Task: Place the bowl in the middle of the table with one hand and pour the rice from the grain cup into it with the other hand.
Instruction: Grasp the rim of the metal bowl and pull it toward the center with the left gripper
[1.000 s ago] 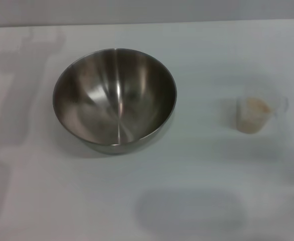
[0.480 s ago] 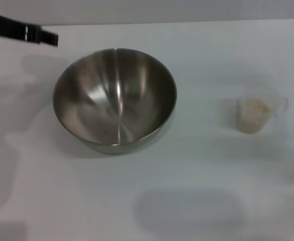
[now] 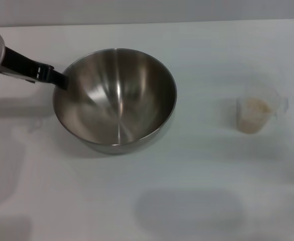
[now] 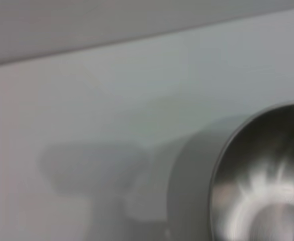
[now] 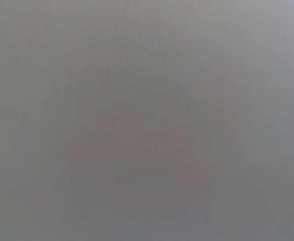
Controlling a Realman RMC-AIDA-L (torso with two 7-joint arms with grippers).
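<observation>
My left gripper [image 3: 61,80] reaches in from the left edge of the table [image 3: 197,201], its black fingertips at the left rim of the bowl [image 3: 115,99]. I cannot tell whether its fingers are parted or clenched. The bowl stands upright, left of the table's middle and toward the far edge; the left wrist view shows its rim and inside. The grain cup [image 3: 257,114], holding rice [image 3: 258,106], stands upright near the right edge, well apart from the bowl. My right gripper is out of sight.
</observation>
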